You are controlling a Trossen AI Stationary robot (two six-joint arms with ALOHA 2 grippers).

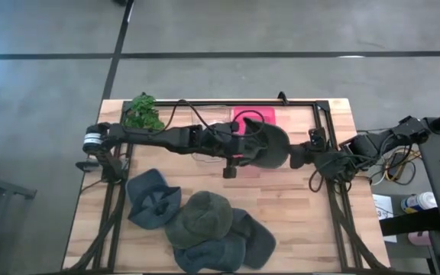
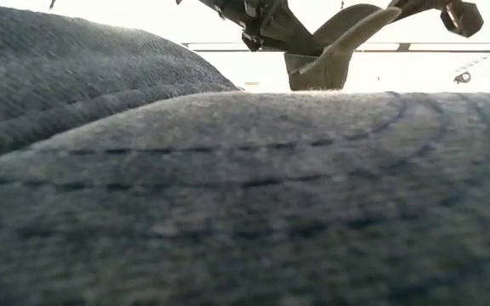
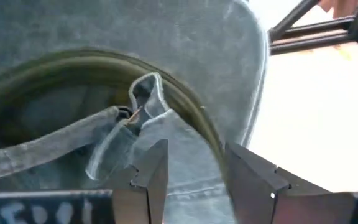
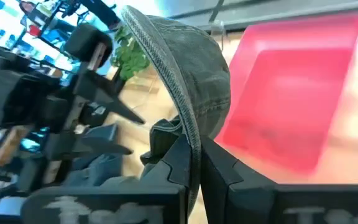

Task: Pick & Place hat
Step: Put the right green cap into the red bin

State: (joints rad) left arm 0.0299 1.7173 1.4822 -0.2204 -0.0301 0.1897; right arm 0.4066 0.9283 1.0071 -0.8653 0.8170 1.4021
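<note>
Near the desk's far edge, the right hand (image 4: 194, 171) pinches the soft, light hat (image 1: 266, 145) by its stiffer brim while the left hand (image 3: 194, 177) stands narrowly parted beside its strap.

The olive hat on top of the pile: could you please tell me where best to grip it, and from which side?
Probably the olive hat by its far rim, facing the pink tray, coming straight down: it lies crown-up over the blue hats, and only that edge borders bare table.
</note>
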